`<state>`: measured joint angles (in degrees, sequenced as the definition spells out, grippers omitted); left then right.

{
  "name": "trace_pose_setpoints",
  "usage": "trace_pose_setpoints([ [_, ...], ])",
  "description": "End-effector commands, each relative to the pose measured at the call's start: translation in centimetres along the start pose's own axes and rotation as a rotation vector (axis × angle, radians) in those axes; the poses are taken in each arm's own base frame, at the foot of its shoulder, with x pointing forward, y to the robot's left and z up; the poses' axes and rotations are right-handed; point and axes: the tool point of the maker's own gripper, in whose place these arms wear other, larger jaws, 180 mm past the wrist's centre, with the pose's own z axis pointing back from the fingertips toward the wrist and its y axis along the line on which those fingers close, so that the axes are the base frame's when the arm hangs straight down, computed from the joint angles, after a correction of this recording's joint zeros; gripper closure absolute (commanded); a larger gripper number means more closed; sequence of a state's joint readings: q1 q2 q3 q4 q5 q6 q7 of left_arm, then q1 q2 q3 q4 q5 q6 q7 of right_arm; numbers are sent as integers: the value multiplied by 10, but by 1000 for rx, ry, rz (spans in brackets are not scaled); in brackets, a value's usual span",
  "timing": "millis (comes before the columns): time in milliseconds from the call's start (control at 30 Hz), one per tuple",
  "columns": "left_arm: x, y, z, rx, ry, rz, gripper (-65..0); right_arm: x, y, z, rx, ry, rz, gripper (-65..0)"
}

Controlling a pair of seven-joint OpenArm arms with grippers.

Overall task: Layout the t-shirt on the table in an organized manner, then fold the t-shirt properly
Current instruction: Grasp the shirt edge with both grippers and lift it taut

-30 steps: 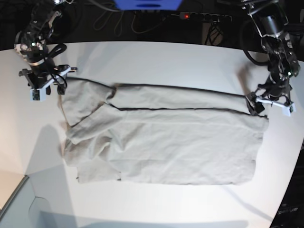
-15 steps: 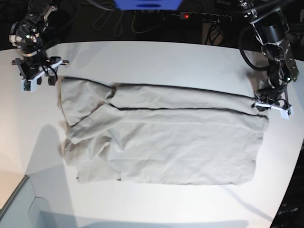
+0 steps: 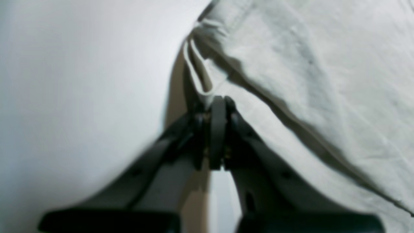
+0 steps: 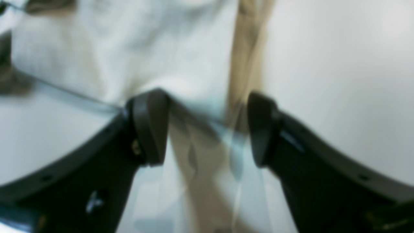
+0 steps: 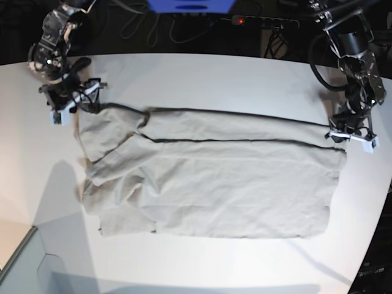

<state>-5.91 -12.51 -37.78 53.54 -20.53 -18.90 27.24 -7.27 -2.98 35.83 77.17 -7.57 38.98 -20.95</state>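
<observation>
The light grey-beige t-shirt (image 5: 214, 184) lies spread on the white table (image 5: 214, 73), with its far long edge folded over towards the middle. My left gripper (image 5: 334, 133) is at the shirt's right edge. In the left wrist view it (image 3: 217, 103) is shut, with the shirt's hem (image 3: 200, 87) pinched at its tips. My right gripper (image 5: 84, 101) is at the shirt's far left corner. In the blurred right wrist view it (image 4: 207, 129) is open, with cloth (image 4: 129, 48) lying between and ahead of the fingers.
A power strip with a red light (image 5: 263, 22), cables and a blue object (image 5: 190, 6) lie beyond the table's far edge. The table's curved edge runs close to my left arm on the right (image 5: 383, 177). A grey box corner (image 5: 24, 263) is at the front left.
My right gripper swung out to the left and away from the shirt, then came back to its far left corner. My left gripper has stayed at the right edge.
</observation>
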Motion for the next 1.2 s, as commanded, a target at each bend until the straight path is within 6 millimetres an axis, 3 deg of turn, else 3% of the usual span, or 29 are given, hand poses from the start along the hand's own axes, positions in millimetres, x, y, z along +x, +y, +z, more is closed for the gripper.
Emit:
trace_pose_setpoints([
  [0,19,1,1,-1,-40,-11,0,-2,-3,1,8,17,19,-375],
  [100,20,2,2,1,-43,-13,0,-6,-6,2,8,29,31,-235],
  [200,20,1,2,-1,-43,-17,0,2,-9,3,-3,10,34,0],
  [367,21,1,3,1,-41,-16,0,30,-17,21,-47,-59,102,0],
  [567,46,-7,25,-7,-88,-97,0,87,-22,52,-117,-195,206,0],
  [767,82,-33,49,-30,-109,-195,0,138,-10,63,-123,-311,276,0],
  [933,101,-51,58,-43,-92,-234,0,158,-8,68,-146,-315,302,0],
  [1167,105,-38,65,-11,-44,-232,0,178,-12,81,-158,-384,274,0],
])
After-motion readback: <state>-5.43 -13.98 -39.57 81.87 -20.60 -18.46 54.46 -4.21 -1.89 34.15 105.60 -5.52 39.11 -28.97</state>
